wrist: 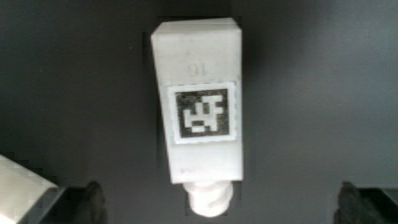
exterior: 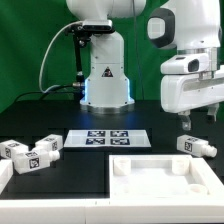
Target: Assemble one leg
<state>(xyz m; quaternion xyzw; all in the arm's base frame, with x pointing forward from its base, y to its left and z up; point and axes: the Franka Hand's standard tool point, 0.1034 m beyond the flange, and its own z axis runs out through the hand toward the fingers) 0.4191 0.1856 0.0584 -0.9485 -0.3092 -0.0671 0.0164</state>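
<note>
One leg [exterior: 197, 146] under my open gripper [exterior: 198, 117].
My fingers [wrist: 79, 201] stand wide apart, holding nothing; the leg lies flat on the black table [exterior: 70, 186] at the exterior view's right, near the white tabletop [exterior: 165, 178], tag side up, directly below me, not touching.

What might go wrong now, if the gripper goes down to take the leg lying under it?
1. The open gripper hangs above the leg, which looks slightly off centre between the fingers in the wrist view; one finger may touch first and push it aside.
2. The fingers sit near the leg's peg end; a grasp there may let the leg tilt.
</note>
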